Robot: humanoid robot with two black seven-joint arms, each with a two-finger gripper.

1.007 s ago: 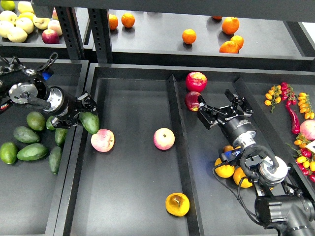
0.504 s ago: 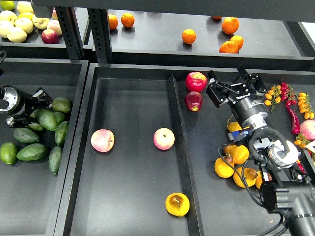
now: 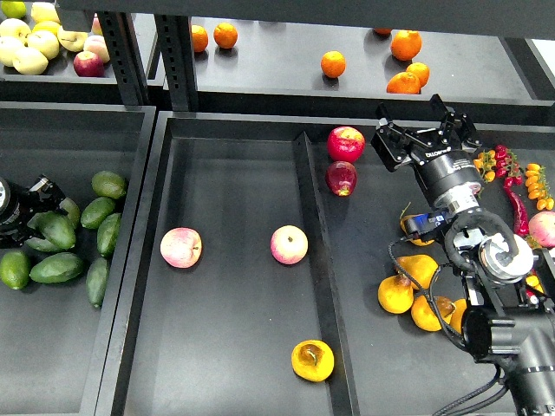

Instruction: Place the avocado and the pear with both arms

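Since the earlier frames the left gripper (image 3: pixel 39 198) has been drawn back to the far left edge, over the avocado pile, and the avocado it carried toward the central tray is no longer held out there. The right gripper (image 3: pixel 425 134) has been lifted from beside the dark red apple (image 3: pixel 341 178) to the upper right of the frame.

Left gripper: small, dark, partly cut by the frame edge; it is closed on an avocado (image 3: pixel 56 230), which hangs just below it over the left tray (image 3: pixel 52 347).

Right gripper: fingers spread, nothing between them.

Pear (image 3: pixel 312 360): lower centre, lying in the central tray (image 3: pixel 225 347) against the divider, apart from the two pink-yellow apples (image 3: pixel 289 244).

Step in hand, as judged: carrying the held avocado over the left tray, to put it down.

Materials: avocados matte, dark green, elongated ovals; pear squat, glossy yellow-orange, brown-blotched; trays black, flat, low-walled.
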